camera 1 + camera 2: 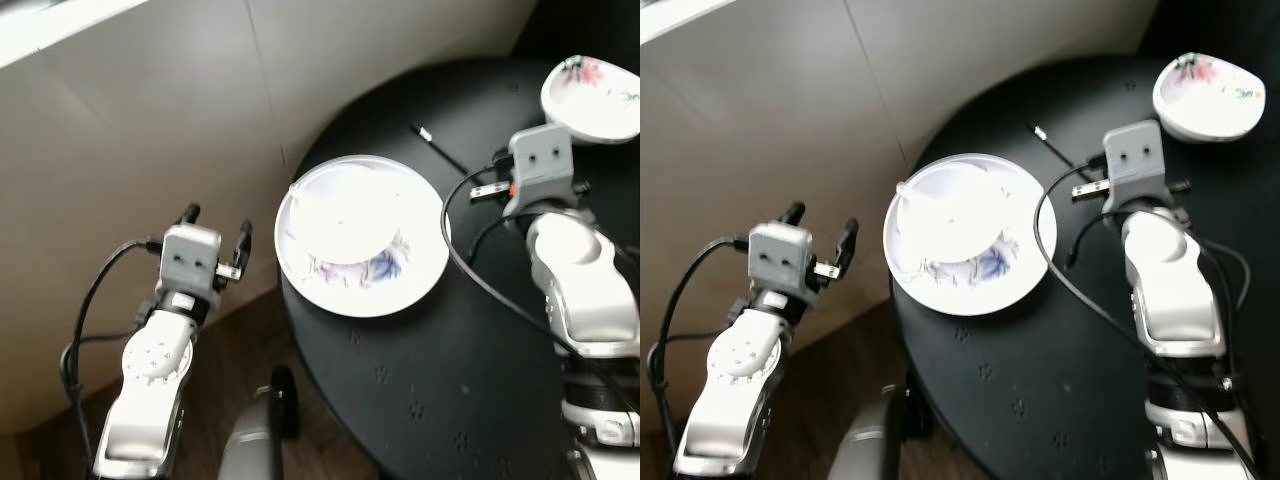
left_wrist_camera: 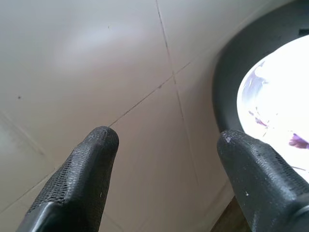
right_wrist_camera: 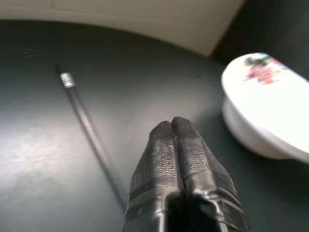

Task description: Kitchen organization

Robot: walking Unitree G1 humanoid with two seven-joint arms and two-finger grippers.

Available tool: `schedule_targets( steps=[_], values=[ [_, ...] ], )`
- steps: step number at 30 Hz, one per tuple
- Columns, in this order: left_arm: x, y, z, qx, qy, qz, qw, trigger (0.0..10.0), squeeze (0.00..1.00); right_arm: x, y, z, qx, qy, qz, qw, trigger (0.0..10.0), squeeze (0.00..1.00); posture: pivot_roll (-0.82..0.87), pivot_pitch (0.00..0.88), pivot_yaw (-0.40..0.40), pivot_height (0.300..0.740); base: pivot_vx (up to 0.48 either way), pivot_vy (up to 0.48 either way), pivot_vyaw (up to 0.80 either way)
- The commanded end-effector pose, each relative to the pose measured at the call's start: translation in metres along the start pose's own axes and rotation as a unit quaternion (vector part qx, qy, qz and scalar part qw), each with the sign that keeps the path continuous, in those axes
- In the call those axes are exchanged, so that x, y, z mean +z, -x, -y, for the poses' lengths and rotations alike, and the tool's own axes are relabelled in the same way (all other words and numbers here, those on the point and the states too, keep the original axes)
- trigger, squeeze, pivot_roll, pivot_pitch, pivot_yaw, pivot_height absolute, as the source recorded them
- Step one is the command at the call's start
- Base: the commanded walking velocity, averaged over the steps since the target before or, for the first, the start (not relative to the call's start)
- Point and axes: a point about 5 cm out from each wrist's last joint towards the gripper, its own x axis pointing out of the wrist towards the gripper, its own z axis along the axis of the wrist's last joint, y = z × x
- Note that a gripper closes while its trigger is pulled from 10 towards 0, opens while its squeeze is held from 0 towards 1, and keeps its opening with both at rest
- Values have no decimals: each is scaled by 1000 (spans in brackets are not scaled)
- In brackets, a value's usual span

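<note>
A white plate (image 1: 400,295) with a blue and purple pattern lies on the round black table (image 1: 480,380), and a white bowl (image 1: 345,210) rests on it. A second white bowl (image 1: 595,95) with red flowers stands at the table's far right. A black chopstick (image 1: 440,148) with a silver tip lies between them. My right gripper (image 3: 172,126) is shut and empty, low over the table between the chopstick (image 3: 87,121) and the flowered bowl (image 3: 263,106). My left gripper (image 1: 217,222) is open and empty, off the table's left edge, level with the plate.
A beige panelled wall (image 1: 150,130) runs close behind the table and the left arm. Brown wooden floor (image 1: 230,370) shows below the left arm. The near half of the table is bare black surface.
</note>
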Motion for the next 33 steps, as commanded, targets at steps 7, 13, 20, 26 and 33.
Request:
schedule_targets(
  steps=[7,13,20,26,33],
  values=[
    [-7,-1,0,7,-2,-2,1000,10000,0,5,7,-14,15,-49,18,999,10000,0,-76,201,39,740,0,0,0],
    [-8,-3,0,8,-4,1,1000,10000,0,5,6,-9,43,-109,20,993,10000,1000,-78,188,37,740,0,0,0],
    [-10,-3,-1,7,-6,2,1000,10000,0,-9,2,-5,117,-159,-19,980,10000,1000,-81,179,34,740,0,0,0],
    [-10,-3,-1,7,-9,2,1000,10000,0,-30,2,4,161,-160,-53,973,10000,1000,-73,185,36,740,0,0,0],
    [-11,-2,-4,8,-12,-1,1000,10000,0,-41,-1,24,186,-117,-86,972,10000,1000,-69,192,38,740,0,0,0]
  ],
)
